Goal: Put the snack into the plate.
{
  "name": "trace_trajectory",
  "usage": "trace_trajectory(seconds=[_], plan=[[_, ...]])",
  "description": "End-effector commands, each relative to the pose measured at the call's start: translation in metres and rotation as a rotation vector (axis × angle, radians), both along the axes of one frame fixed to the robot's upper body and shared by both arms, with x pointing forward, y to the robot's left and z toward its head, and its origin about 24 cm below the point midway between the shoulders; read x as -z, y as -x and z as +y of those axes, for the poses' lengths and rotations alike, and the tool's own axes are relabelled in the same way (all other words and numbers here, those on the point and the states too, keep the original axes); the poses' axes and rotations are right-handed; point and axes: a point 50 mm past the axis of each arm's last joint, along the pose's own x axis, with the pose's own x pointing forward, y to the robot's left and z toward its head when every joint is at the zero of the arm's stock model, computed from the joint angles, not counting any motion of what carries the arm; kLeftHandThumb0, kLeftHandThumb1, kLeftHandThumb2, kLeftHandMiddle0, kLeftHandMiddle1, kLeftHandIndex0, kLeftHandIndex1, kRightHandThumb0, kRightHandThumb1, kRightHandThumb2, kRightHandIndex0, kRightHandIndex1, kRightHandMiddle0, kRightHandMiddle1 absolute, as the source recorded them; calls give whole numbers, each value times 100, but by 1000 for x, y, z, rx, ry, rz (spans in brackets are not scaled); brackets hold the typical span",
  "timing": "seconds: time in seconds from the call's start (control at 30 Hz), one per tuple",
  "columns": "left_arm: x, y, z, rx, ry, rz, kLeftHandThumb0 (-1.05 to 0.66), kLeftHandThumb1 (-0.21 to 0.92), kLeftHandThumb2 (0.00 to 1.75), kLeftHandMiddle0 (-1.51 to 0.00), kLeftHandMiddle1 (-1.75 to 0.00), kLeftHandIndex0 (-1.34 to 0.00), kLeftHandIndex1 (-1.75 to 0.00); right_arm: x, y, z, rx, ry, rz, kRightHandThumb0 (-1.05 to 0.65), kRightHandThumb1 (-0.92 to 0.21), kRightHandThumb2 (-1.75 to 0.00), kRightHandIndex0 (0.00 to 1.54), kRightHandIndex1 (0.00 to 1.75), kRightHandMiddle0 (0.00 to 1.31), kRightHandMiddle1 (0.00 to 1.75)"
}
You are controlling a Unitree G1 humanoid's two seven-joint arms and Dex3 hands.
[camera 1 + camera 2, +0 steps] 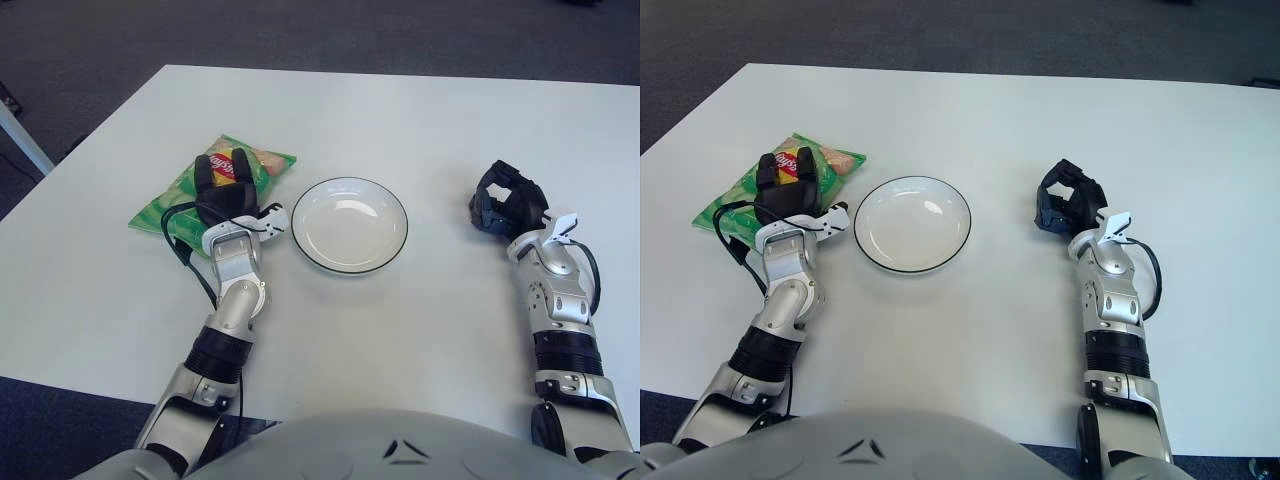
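The snack is a green crisp bag lying flat on the white table, left of the plate. My left hand is on top of the bag with its dark fingers laid over the red and yellow logo, still open. The white plate with a dark rim stands at the table's middle, holding nothing, a small gap from the bag's near corner. My right hand shows to the right of the plate, fingers curled, with nothing in it.
A black cable loops from my left wrist over the bag's near edge. The table's far edge runs across the top, with dark carpet beyond. Its left edge slants down past the bag.
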Motion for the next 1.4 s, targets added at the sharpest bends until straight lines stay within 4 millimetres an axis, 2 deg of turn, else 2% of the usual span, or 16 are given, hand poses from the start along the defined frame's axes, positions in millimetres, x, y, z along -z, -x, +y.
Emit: trace_trajectory(seconds=[0.0,0.03,0.17,0.23,0.27,0.33,0.4,0.43,0.47,0.5,0.57,0.77,0.87,0.97,1.17,1.37], plan=[[31,-1,14,-57,17,100,-105,92,91,-3,-34,-1,-19,41,18,2,10,-40,201,-47,-34,-129,129,175,59,175],[36,-5,19,-66,3,95,-105,92,90,-2,-39,-1,-21,41,18,2,10,-41,201,-47,-34,-128,129,175,59,175],[44,-8,25,-74,-27,61,-97,92,66,0,-92,0,-61,40,18,2,9,-43,201,-47,-34,-128,129,175,59,175],[46,-8,27,-68,-31,36,-93,92,59,-1,-104,0,-70,40,18,2,8,-44,202,-47,-35,-128,129,175,59,175],[47,-8,28,-66,-33,23,-84,87,58,-3,-119,0,-87,40,18,2,7,-44,202,-47,-35,-128,129,175,59,175],[50,-7,31,-61,-35,3,-77,80,61,-5,-133,0,-104,40,18,2,6,-44,203,-47,-35,-128,129,175,59,175],[53,-5,34,-47,-44,-30,-63,65,77,-15,-156,0,-132,40,18,2,5,-46,204,-47,-35,-127,129,175,59,175],[53,-5,34,-35,-53,-54,-60,61,82,-17,-159,0,-139,40,18,2,3,-47,204,-47,-35,-127,129,175,59,175],[53,-6,35,-26,-59,-71,-23,55,94,-29,-164,-5,-152,40,18,2,2,-48,204,-47,-35,-127,129,175,59,175],[54,-6,35,-16,-63,-82,-10,52,98,-34,-166,-7,-156,40,18,2,0,-49,204,-47,-35,-127,129,175,59,175],[55,-7,36,-5,-66,-92,-4,45,112,-49,-167,-21,-167,40,18,2,-3,-50,204,-47,-35,-127,129,175,59,175],[61,-10,40,33,-60,-105,0,30,126,-71,-150,-42,-174,40,18,1,-19,-49,199,-47,-35,-127,130,175,59,175],[63,-10,43,51,-57,-119,0,15,138,-83,-133,-62,-174,40,18,1,-21,-49,200,-47,-35,-127,130,175,59,175],[64,-10,46,87,-42,-157,0,4,148,-92,-126,-73,-175,40,18,1,-23,-49,202,-47,-35,-127,129,175,59,175],[64,-9,50,132,10,-202,0,-8,159,-102,-121,-83,-175,40,18,1,-31,-47,202,-47,-35,-127,129,175,59,175],[62,-9,56,145,79,-245,0,-14,166,-106,-124,-83,-175,39,18,1,-36,-50,205,-47,-36,-126,129,175,58,175]])
